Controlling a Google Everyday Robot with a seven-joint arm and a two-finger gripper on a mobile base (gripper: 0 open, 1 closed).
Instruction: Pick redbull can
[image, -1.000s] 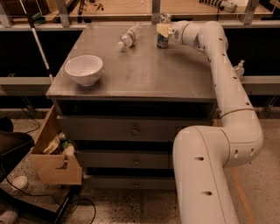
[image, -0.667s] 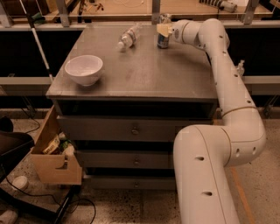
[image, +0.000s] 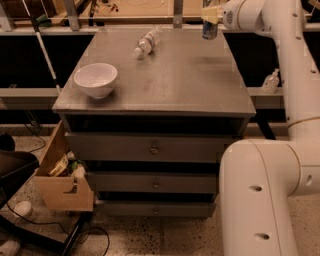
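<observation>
The redbull can (image: 210, 31) is a slim can with blue and silver panels, at the top right of the camera view. My gripper (image: 210, 16) is shut on its upper part and holds it upright above the far right corner of the grey table (image: 165, 95). The can is off the surface, and a faint shadow lies on the table below it. The top of the can shows above the fingers.
A clear plastic water bottle (image: 146, 43) lies on its side at the far middle of the table. A white bowl (image: 96, 79) stands near the left edge. My white arm (image: 295, 75) runs down the right side. A cardboard box (image: 60, 185) sits on the floor at the left.
The can stood on the table with the gripper around it. Now the gripper has lifted it up and to the right, clear of the surface.
</observation>
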